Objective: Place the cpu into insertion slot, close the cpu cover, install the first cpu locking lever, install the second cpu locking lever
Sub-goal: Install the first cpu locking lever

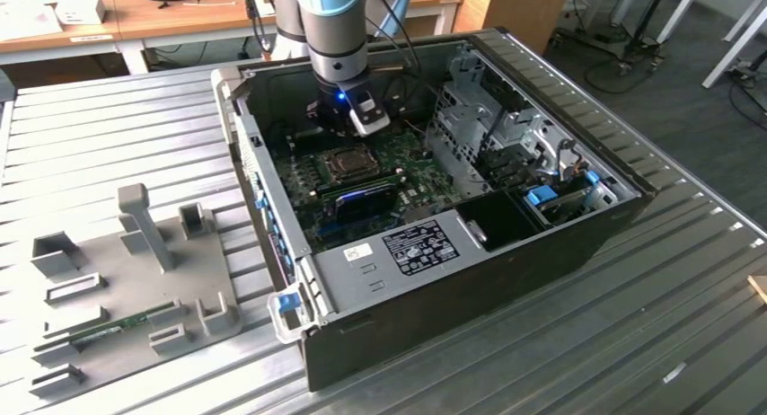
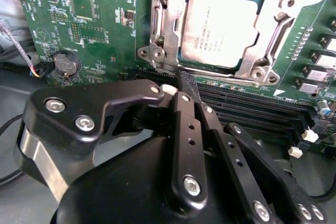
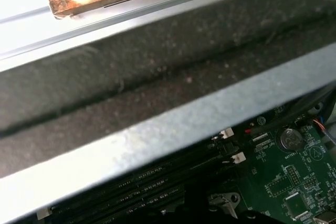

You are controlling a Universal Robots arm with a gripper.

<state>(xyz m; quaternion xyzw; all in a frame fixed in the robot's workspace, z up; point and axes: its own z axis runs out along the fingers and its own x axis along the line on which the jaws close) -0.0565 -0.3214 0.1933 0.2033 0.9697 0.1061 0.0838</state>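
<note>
Ribbed metal table (image 1: pixel 108 145) carries open black computer case (image 1: pixel 599 226); pale square cpu (image 2: pixel 220 27) seated in silver-framed insertion slot (image 2: pixel 157 24). Black gripper (image 2: pixel 181 85) at its 6 o'clock, fingers together, empty.

Claw (image 2: pixel 181 85) inside open case (image 1: pixel 623 208); drive cage (image 1: pixel 480 110) crowds exterior view's right; room above cpu (image 2: pixel 220 27) open; memory slots (image 2: pixel 247 108) adjacent.

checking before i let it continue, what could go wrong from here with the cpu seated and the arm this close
1. The cover lies over the cpu; if a lever isn't caught, it could spring open.
2. The end effector sits right by the socket frame and memory slots; a small drift might scrape them.
3. The arm works deep inside the case, so its cables may snag a wall.
</note>
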